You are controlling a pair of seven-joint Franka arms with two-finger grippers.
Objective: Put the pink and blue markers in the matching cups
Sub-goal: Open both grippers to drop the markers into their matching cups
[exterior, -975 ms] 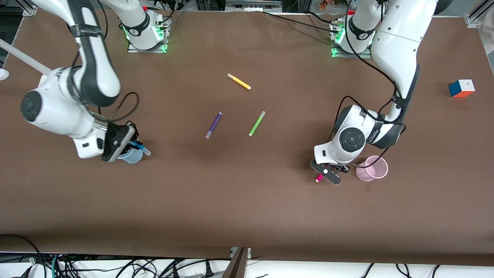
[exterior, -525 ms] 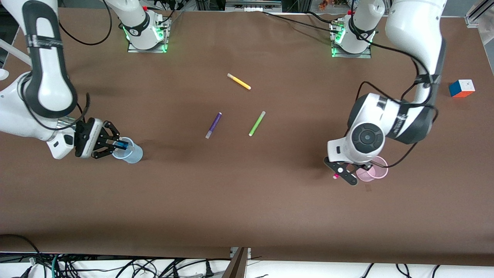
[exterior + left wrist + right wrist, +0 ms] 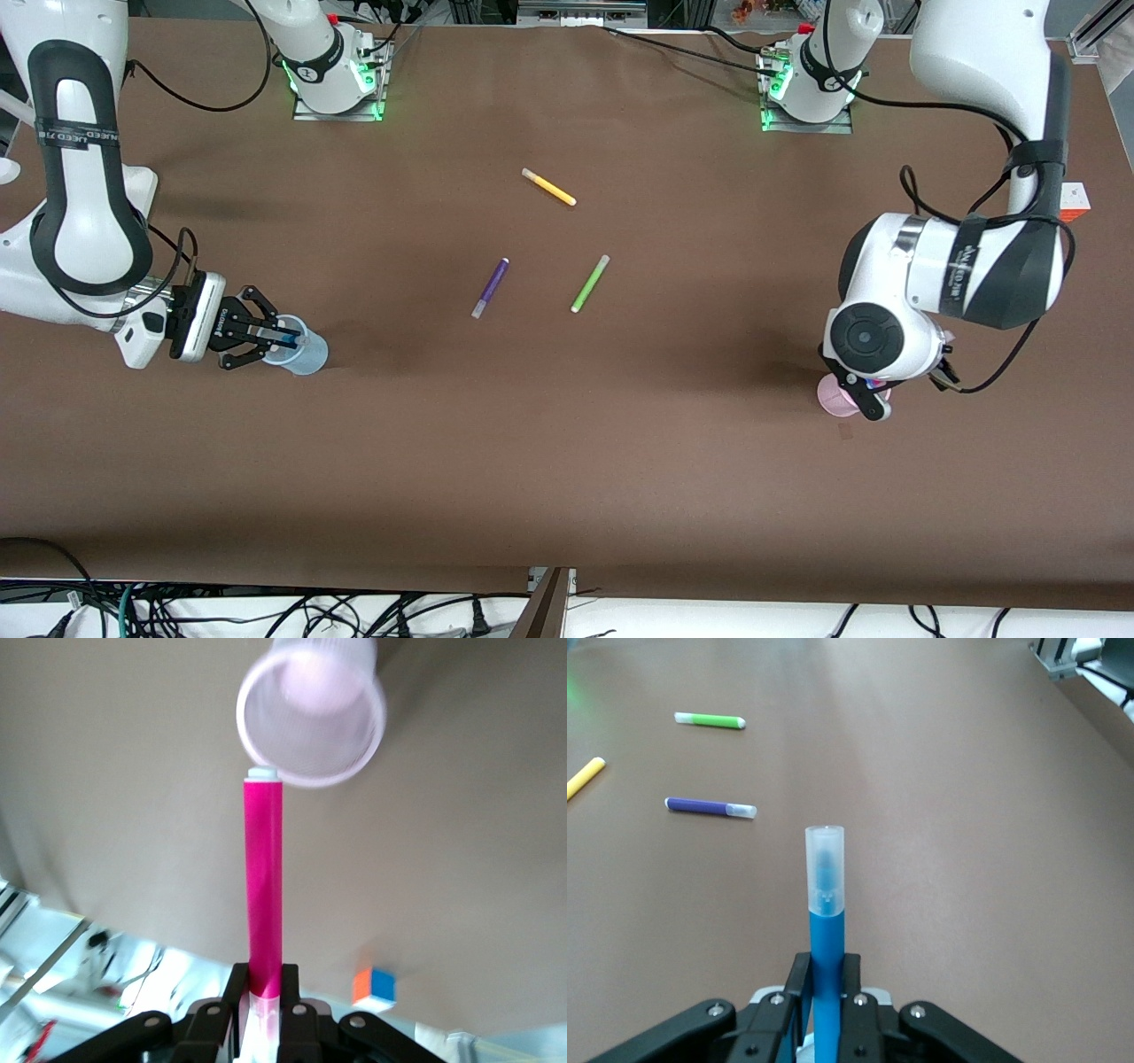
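My right gripper (image 3: pixel 259 335) is shut on the blue marker (image 3: pixel 283 335) and holds it tilted, tip down, at the mouth of the pale blue cup (image 3: pixel 307 356), near the right arm's end of the table. In the right wrist view the blue marker (image 3: pixel 827 935) sticks out from the shut gripper (image 3: pixel 827 981), pale cap outward; the cup is out of that view. My left gripper (image 3: pixel 873 399) is over the pale pink cup (image 3: pixel 833 399). In the left wrist view the left gripper (image 3: pixel 264 981) is shut on the pink marker (image 3: pixel 264 877), whose end points at the pink cup's mouth (image 3: pixel 310 713).
A purple pen (image 3: pixel 490 287), a lime-green pen (image 3: pixel 589 283) and a yellow pen (image 3: pixel 548 187) lie loose mid-table. A colour cube (image 3: pixel 1075 197) sits near the left arm's end, mostly hidden by the arm; it shows in the left wrist view (image 3: pixel 372 988).
My left arm has carried the pink marker toward the left arm's end, from beside the pink cup to over it. My right gripper has turned the blue marker to point down into the blue cup.
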